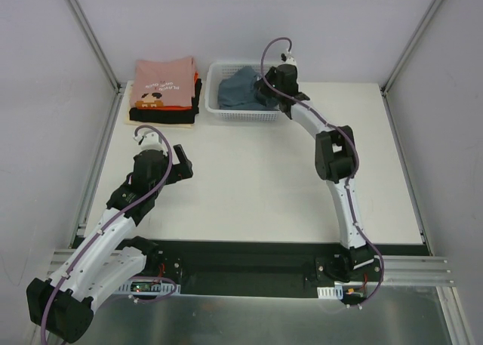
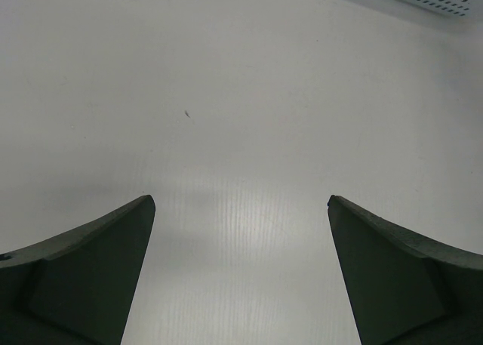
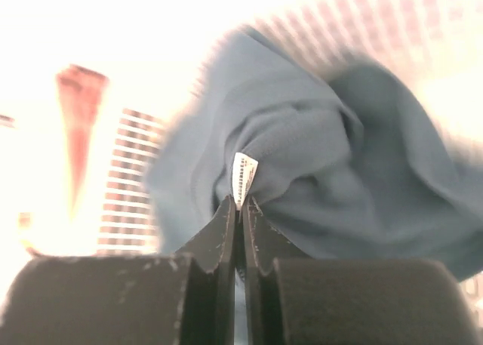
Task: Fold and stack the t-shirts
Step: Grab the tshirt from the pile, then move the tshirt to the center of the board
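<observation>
**A:** Top external view first: what does it take in, biggest thing down?

**B:** The white desk [image 1: 264, 179], with both arms bolted at its near edge. The right arm [image 1: 336, 156] stretches to the far edge. The left arm [image 1: 128, 201] is bent over the near left part.

**A:** And the shirts?

**B:** At the far side stands a white mesh basket [image 1: 241, 115]. Just left of it is the stack of folded tees [image 1: 162, 96]: pink with a print on top, then orange-red, then black, with a cream edge at the bottom. The slate-blue tee [image 1: 238, 88] lies crumpled inside the basket, its soft folds bunched up.

**A:** How do the right jaws stand?

**B:** Pressed together, above the basket. The right wrist view shows their tips pinching a fold of that blue cloth at a small white label [image 3: 244, 177], which sticks up between them.

**A:** And the left jaws?

**B:** Spread wide over bare desk, well apart from the shirts. The fingers [image 2: 83, 277] hold nothing and touch nothing. A corner of the basket shows at the top right of that wrist view.
</observation>
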### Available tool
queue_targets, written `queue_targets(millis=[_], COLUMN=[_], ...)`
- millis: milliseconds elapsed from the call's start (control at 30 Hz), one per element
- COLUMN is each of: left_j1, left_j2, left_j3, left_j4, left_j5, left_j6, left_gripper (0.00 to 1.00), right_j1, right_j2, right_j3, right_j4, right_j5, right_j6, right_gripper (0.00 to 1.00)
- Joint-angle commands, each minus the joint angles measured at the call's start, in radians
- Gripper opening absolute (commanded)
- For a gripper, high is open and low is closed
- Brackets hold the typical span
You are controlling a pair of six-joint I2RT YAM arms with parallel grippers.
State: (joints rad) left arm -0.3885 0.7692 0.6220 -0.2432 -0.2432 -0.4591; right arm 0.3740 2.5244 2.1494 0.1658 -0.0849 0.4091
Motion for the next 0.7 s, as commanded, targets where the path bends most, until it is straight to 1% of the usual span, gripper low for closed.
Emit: queue_targets(millis=[0, 100, 333, 467, 600, 667], left_j1=[0.007, 0.007, 0.007, 0.007, 0.007, 0.007], left_j2=[-0.022, -0.028, -0.068, -0.067, -0.054, -0.047], left_j3=[-0.005, -0.005, -0.018, -0.019, -0.015, -0.011], left_j4=[0.027, 0.027, 0.027, 0.025, 0.027, 0.027], left_j5=[0.033, 0.044, 0.042, 0.036, 0.042, 0.048], left_j6=[0.005, 0.005, -0.001, -0.009, -0.010, -0.012], left_gripper=[0.99, 0.99, 0.99, 0.99, 0.99, 0.99], right_j1=[0.031, 0.046, 0.083, 0.108, 0.141, 0.158], right_j2=[-0.248, -0.300, -0.420, -0.533, -0.628, -0.673], right_j3=[0.012, 0.009, 0.020, 0.023, 0.033, 0.064], right_j4=[0.144, 0.146, 0.129, 0.124, 0.124, 0.120], right_j5=[0.016, 0.022, -0.032, -0.075, -0.078, -0.079], right_j6=[-0.082, -0.118, -0.167, -0.196, -0.277, -0.294], right_gripper=[0.01, 0.01, 0.01, 0.01, 0.01, 0.01])
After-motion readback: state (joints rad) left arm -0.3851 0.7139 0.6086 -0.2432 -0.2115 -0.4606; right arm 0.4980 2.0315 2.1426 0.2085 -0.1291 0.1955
